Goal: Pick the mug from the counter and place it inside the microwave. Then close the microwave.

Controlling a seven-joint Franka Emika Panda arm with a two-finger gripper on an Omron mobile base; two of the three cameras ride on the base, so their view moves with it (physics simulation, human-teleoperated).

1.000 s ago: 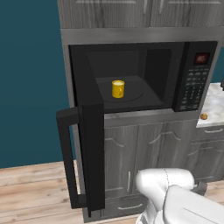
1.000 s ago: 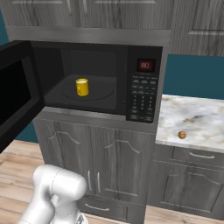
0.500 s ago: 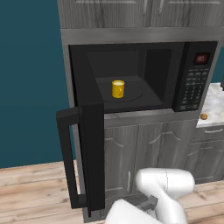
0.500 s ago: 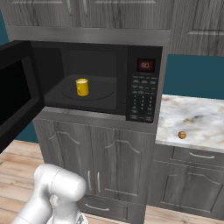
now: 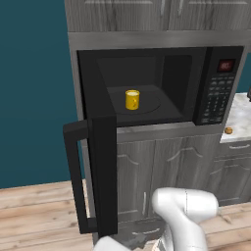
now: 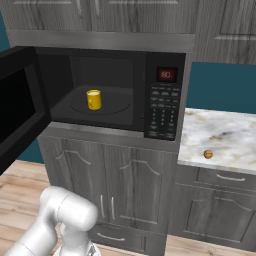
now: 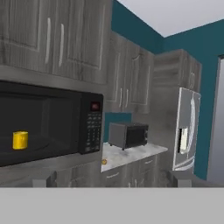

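Inside the microwave (image 6: 165,100) sits the mug (image 6: 93,99), door swung left, above the empty, wide-open end effector.

The microwave (image 6: 164,102) looked like matt black plastic — its door (image 5: 103,171) slightly glossy. Inside it, the mug (image 6: 93,99) was smooth, yellow and glazed. Right of the microwave, the counter (image 6: 225,137) showed polished veined marble over grey woodgrain cabinets (image 6: 125,192).
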